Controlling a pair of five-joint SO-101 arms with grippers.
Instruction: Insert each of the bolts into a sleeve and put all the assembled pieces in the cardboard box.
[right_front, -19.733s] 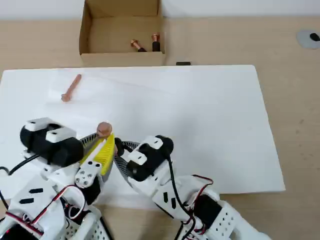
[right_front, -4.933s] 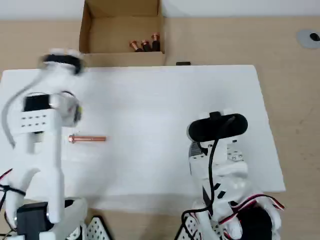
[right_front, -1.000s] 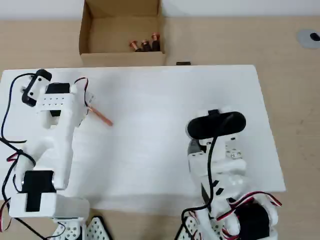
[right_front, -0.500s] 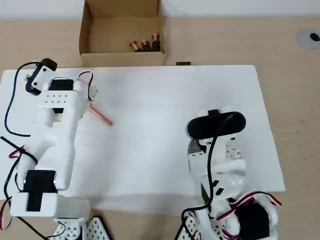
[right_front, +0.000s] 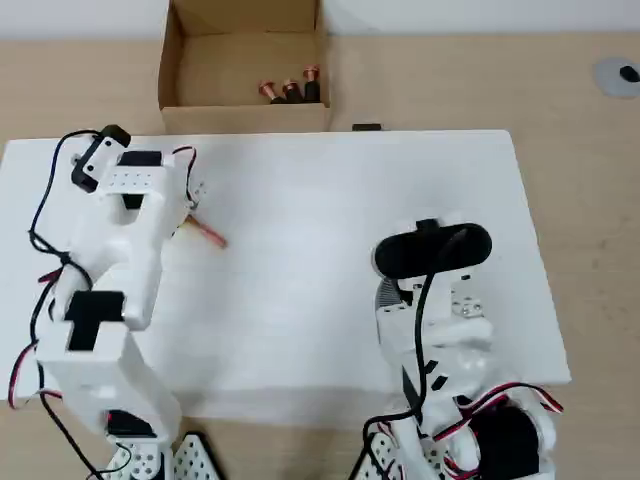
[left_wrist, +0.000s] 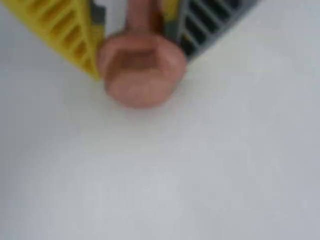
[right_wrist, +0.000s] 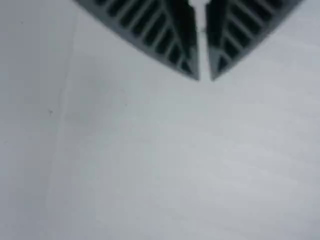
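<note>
While the left gripper (left_wrist: 141, 60) clamps a bolt (left_wrist: 140, 77), the right gripper (right_wrist: 202, 75) sits closed. Best carried level, clearing the box (right_front: 172, 70) wall.

Far left of table (right_front: 585, 190), just beyond far edge of sheet (right_front: 350, 210): cardboard box (right_front: 215, 65). Holds three assembled pieces (right_front: 290, 90), side by side at its near right corner. Over left part of sheet: bolt (right_front: 208, 235), aslant, one end between fingers of left gripper (right_front: 190, 213). Over near right part of sheet, well apart from bolt: right gripper (right_wrist: 202, 76).
</note>
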